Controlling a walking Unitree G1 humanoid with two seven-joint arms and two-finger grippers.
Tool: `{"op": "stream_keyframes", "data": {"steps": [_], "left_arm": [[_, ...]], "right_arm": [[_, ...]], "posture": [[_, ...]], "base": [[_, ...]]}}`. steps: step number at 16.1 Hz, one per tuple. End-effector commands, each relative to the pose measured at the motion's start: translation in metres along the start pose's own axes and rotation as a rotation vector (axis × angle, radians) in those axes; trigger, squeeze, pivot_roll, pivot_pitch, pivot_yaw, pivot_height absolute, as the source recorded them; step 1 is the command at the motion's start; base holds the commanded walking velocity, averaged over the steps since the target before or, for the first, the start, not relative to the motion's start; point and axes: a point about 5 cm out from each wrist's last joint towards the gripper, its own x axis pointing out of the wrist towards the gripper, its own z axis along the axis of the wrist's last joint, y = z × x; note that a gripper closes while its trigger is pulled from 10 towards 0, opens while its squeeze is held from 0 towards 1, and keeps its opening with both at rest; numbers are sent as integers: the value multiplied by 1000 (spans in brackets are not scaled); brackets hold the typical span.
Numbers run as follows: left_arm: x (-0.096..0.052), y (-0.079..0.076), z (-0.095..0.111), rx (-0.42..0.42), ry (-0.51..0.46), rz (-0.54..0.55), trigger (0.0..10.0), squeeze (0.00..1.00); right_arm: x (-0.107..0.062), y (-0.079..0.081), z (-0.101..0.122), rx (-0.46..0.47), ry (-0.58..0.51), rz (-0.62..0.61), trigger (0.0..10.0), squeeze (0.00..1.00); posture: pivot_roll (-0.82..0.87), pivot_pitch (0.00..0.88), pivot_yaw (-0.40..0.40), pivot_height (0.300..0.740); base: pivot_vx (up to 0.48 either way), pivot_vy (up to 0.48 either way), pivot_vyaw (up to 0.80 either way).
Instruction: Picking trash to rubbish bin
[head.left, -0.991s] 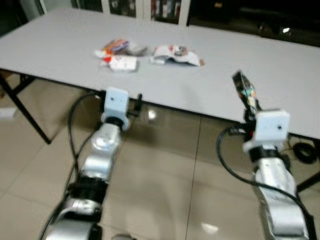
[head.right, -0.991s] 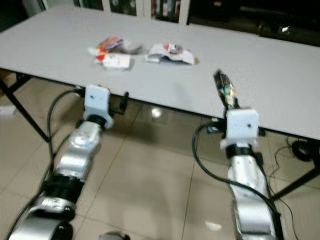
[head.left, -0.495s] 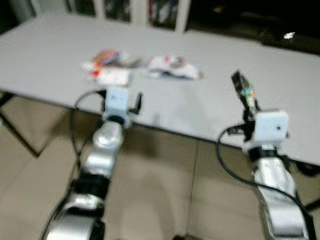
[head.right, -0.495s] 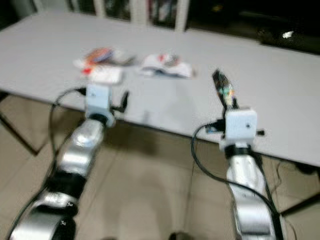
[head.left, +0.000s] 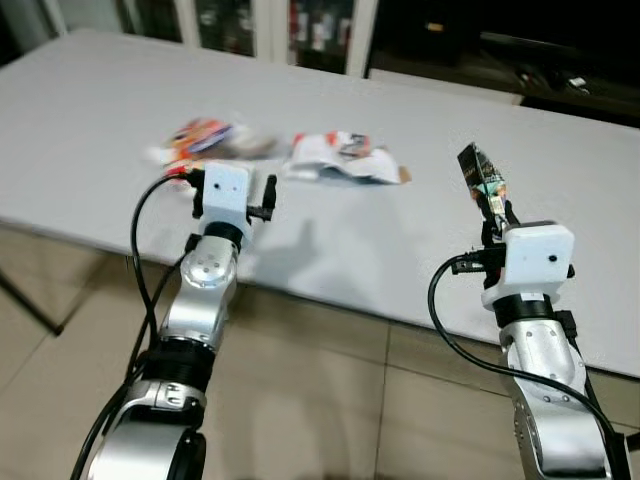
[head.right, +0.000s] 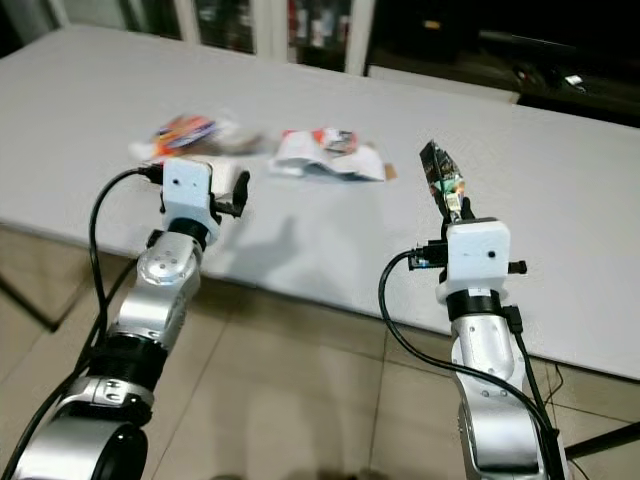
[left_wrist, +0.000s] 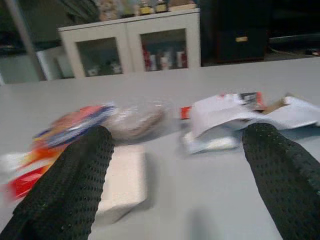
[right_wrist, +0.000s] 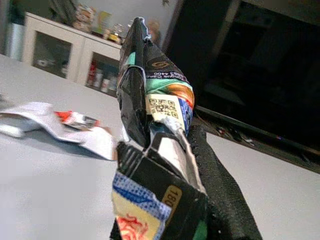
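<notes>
A long pale grey bench (head.left: 90, 120) stands over a floor of beige tiles (head.left: 320, 400), with white glass-fronted cabinets (left_wrist: 150, 47) behind it. The right gripper (head.left: 494, 208) is raised above the bench's near edge, its jaws pinching a crumpled dark foil snack wrapper (head.left: 480, 175) printed in green, orange and blue, which stands upright out of the black fingers (right_wrist: 220, 200). The left gripper (head.right: 238, 192) hovers just over the near part of the bench with its jaws spread wide, pointing toward the litter lying farther in. That litter sits in two heaps near each other: an orange-and-red plastic packet (left_wrist: 70, 125) touching a clear crumpled bag (left_wrist: 135, 120) and a flat white packet (left_wrist: 122, 182), and, beside them, a crumpled white paper wrapper with red print (head.left: 340, 160).
</notes>
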Motion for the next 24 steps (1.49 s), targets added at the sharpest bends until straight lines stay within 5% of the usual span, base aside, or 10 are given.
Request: {"op": "stream_keyframes", "data": {"steps": [1,11,16,24], "left_arm": [[2,-8,0,-17,7,-10,10000,0],[5,-5,-4,18,33,58,10000,0],[12,-2,-15,41,128,53,10000,0],[33,14,-6,223,191,75,10000,0]], "right_arm": [[-2,-8,1,-26,-3,-21,10000,0],[-6,-10,1,-43,6,-13,10000,0],[-7,-8,2,-45,9,-7,10000,0],[-20,-7,-1,-43,41,-27,10000,0]], "posture": [[167,93,-45,740],[148,99,-45,740],[139,110,-41,740],[103,146,-20,740]], "base": [[345,334,0],[96,108,0],[0,0,0],[0,0,0]]}}
